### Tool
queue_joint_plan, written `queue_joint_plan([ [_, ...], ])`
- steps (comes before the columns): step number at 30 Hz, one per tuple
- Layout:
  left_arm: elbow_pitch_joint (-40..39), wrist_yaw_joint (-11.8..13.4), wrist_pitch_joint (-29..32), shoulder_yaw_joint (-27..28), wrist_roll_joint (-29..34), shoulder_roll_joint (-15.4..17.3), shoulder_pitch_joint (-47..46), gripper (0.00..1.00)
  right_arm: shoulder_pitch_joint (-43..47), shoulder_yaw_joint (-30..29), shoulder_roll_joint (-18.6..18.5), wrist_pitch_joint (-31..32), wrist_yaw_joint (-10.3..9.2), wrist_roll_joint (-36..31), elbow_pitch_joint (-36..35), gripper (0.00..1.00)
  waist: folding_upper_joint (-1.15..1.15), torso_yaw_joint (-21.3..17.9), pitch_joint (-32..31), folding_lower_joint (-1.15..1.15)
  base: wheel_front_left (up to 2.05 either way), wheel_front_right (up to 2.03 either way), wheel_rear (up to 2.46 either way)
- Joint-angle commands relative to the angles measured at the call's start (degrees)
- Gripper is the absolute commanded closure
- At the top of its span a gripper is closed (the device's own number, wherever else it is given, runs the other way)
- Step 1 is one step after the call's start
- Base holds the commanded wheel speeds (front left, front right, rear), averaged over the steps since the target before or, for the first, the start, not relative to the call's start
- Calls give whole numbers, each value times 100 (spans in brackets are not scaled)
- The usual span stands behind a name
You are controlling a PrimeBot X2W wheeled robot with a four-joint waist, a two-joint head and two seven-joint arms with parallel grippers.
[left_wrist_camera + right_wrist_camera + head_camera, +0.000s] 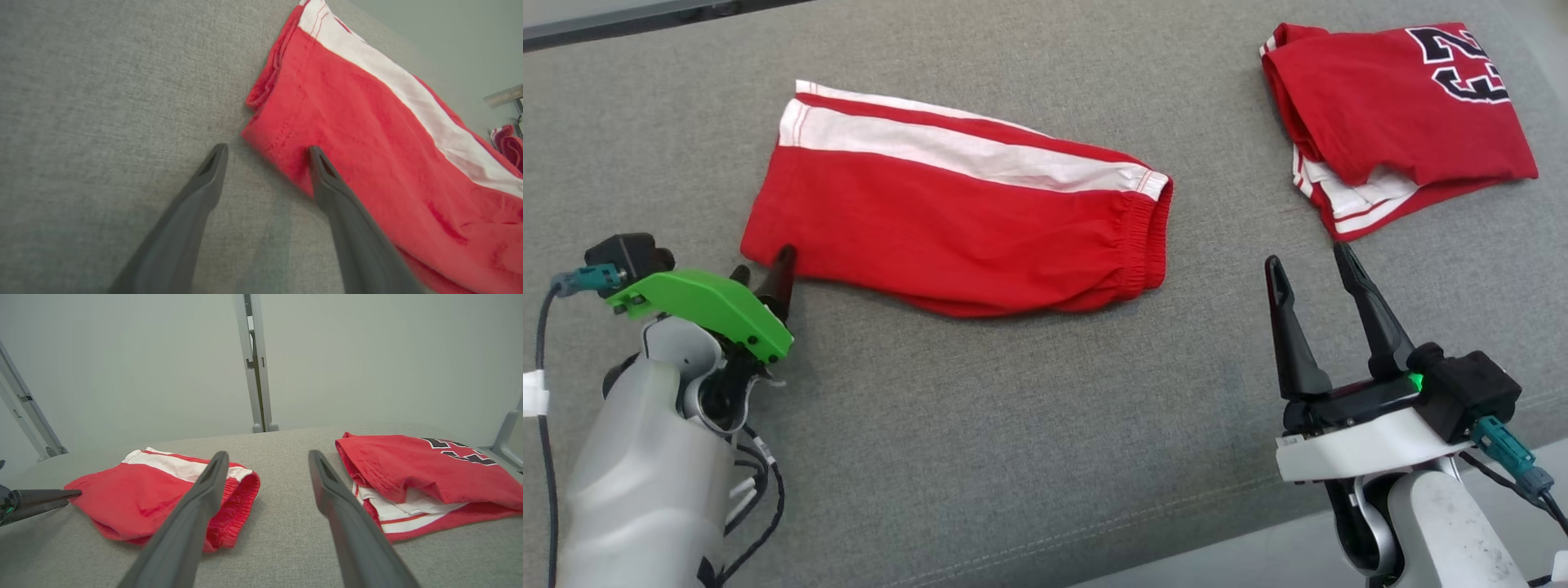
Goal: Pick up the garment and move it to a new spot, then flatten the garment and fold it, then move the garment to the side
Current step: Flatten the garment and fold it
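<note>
The garment (956,220), red shorts with a white side stripe, lies folded flat on the grey fabric surface, waistband to the right. My left gripper (762,263) is open at its near-left corner. In the left wrist view the gripper (267,149) straddles that corner of the garment (367,134), its right finger resting on the red cloth and its left finger on bare grey fabric. My right gripper (1307,255) stands open and empty to the right of the waistband. In the right wrist view it (267,453) points between the garment (135,494) and a second pile.
A folded red jersey (1405,106) with black and white numerals lies at the far right over red and white cloth, and it also appears as the jersey (408,465) in the right wrist view. The grey surface (1013,425) spreads in front. A pale wall with metal posts (255,363) stands behind.
</note>
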Motion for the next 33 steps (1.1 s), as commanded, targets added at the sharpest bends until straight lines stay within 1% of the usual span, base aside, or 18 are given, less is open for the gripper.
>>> queue_joint_plan([
  [1,59,-22,19,29,-74,34,-136,0,-80,-5,4,-22,-1,16,-27,0,0,-272,318,0,0,0,0],
  [4,281,-19,87,-11,-260,27,-318,0,-137,-15,25,-22,-1,35,-41,0,0,-319,429,0,0,0,0],
  [8,309,-18,171,-160,-543,-15,-410,0,-162,-61,56,-22,-1,39,-35,0,0,-319,494,0,0,0,0],
  [10,333,-10,174,-290,-579,24,-409,0,-190,-64,67,-23,-1,30,-21,0,0,-315,508,0,0,0,0],
  [11,326,-8,114,-301,-662,18,-406,52,-203,-63,74,-23,-1,23,-17,0,0,-311,514,0,0,0,0],
  [12,332,-8,29,-319,-670,44,-411,100,-216,-59,79,-22,-1,17,-20,0,0,-306,518,0,0,0,0],
  [14,364,-9,-87,-409,-697,65,-391,100,-219,-66,90,-22,-1,5,-19,0,0,-290,512,0,0,0,0],
  [16,370,-9,-326,-439,-720,86,-374,100,-203,-94,94,-22,-1,-6,-22,0,0,-254,499,0,0,0,0],
  [25,40,-11,-1360,-754,-838,-70,145,100,-32,-178,83,-22,-1,37,14,0,0,17,326,0,0,0,0],
  [30,-204,-11,-1845,-977,-766,-181,584,100,46,-207,20,-23,-1,54,64,0,0,144,184,0,0,0,0],
  [33,-357,-11,-2112,-1007,-691,-260,841,100,99,-223,-21,-22,-1,61,86,0,0,229,92,0,0,0,0],
])
